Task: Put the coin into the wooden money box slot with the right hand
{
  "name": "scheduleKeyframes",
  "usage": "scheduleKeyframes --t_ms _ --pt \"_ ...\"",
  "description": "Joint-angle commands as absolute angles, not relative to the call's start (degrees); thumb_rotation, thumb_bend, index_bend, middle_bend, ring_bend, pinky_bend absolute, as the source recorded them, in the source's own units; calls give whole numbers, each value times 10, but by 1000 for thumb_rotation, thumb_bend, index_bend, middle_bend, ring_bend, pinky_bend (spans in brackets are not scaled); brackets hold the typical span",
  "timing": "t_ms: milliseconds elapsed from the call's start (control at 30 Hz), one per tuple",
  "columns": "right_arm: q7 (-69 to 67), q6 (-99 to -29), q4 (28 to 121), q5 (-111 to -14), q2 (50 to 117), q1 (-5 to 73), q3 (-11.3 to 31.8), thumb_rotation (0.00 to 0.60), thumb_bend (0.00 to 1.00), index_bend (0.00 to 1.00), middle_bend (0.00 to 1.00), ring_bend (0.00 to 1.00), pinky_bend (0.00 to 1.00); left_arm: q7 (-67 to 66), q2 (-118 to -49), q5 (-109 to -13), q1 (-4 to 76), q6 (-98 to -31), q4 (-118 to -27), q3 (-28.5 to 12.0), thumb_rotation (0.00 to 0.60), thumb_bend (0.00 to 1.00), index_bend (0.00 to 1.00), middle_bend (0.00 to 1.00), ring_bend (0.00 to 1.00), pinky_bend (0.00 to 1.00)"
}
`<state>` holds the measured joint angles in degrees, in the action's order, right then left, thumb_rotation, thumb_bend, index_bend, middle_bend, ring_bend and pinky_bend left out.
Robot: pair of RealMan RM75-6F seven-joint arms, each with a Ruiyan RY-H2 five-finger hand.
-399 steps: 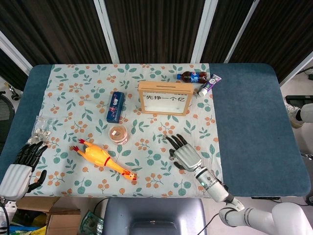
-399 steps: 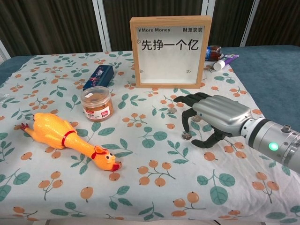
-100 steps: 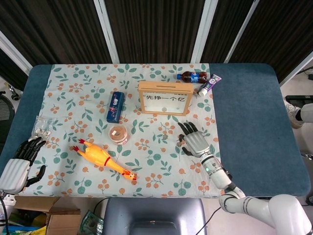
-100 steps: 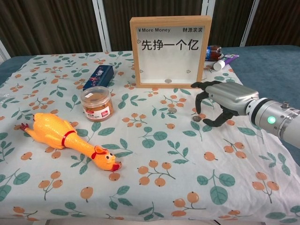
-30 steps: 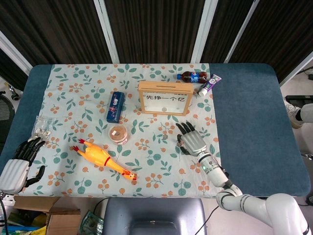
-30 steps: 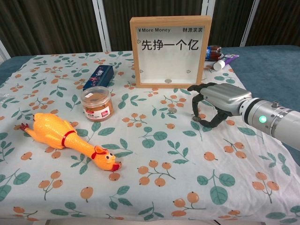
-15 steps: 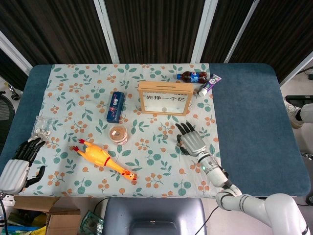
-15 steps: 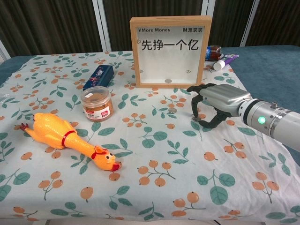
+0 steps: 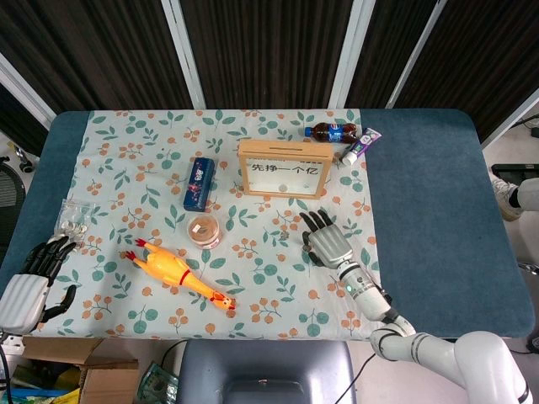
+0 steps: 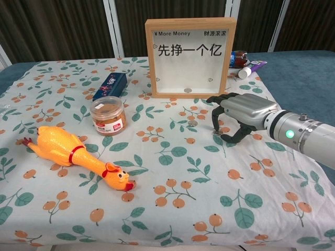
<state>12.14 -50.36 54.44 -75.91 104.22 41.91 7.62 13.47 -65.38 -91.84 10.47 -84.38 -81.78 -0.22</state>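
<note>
Pale tablecloth (image 9: 126,168) patterned with teal leaves and orange berries over a dark blue table (image 9: 429,202), beside a yellow-orange rubber chicken (image 10: 73,154) with red collar.

You're working in a staged robot test room, not a home; a blue padded table (image 9: 429,210) under a leaf-print cloth (image 9: 126,168); dark slatted panels (image 9: 269,50) behind; cardboard boxes (image 9: 84,383) down by the near left corner.

Wooden money box (image 10: 189,56): "¥ More Money", "先挣一个亿"; small corner characters, perhaps "财源滚滚".
</note>
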Motion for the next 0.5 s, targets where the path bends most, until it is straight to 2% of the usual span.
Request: scheduleKeyframes --t_ms 33,500 --pt "123 -502 543 -759 1042 418 74 600 534 585 157 0 0 135 -654 -919 105 -845 -818 -2 600 480 0 0 0 44" --pt "102 -509 540 -764 1049 423 81 600 534 629 175 0 8 141 -653 -922 106 -842 -816 0 600 477 0 0 0 44"
